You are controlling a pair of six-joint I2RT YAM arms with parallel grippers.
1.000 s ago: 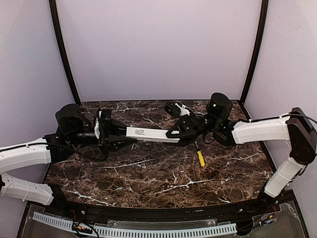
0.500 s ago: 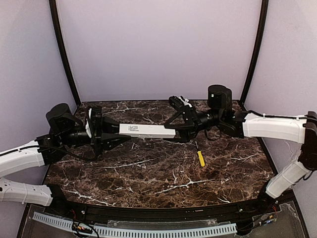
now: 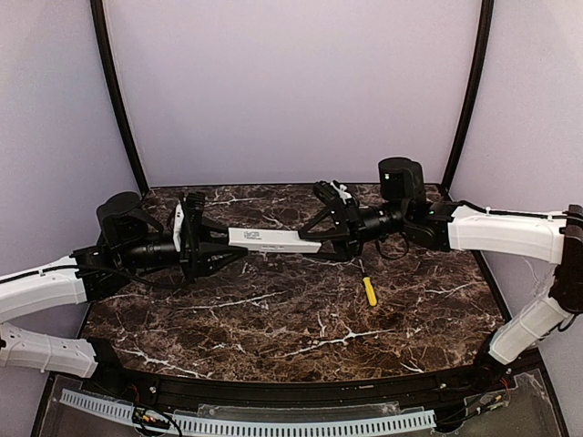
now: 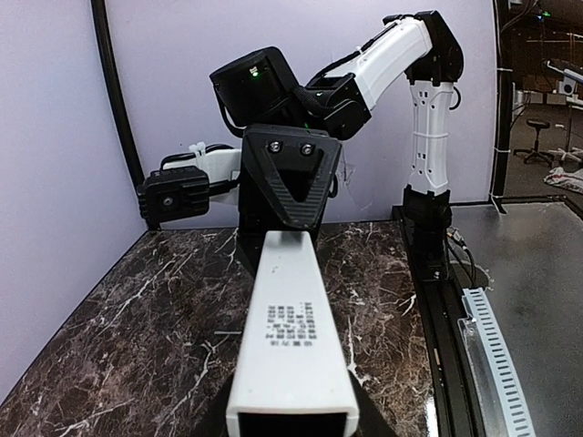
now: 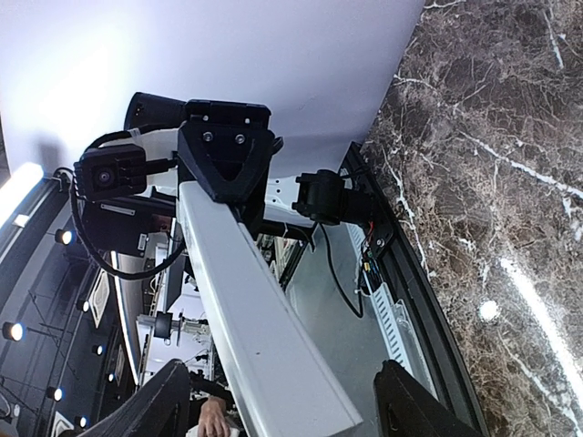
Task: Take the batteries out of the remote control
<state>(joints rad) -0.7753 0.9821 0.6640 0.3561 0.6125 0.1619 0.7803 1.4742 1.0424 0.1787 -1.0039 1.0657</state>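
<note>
The white remote control (image 3: 273,240) hangs level above the table between my two arms. My left gripper (image 3: 219,248) is shut on its left end; in the left wrist view the remote (image 4: 290,337) runs away from my gripper (image 4: 291,428), printed label up. My right gripper (image 3: 321,238) straddles the right end. In the right wrist view its fingers (image 5: 173,401) stand apart, with a gap on each side of the remote (image 5: 255,328). No batteries show, and the battery recess is hidden.
A yellow-handled screwdriver (image 3: 369,291) lies on the dark marble table (image 3: 273,337) right of centre, under the right arm. Lilac walls enclose the back and sides. A black rail runs along the near edge (image 3: 291,391).
Both arms shifted with the remote between them: it went up and left, then came back a little right. The right arm stretched out straighter. The left gripper kept its hold.
</note>
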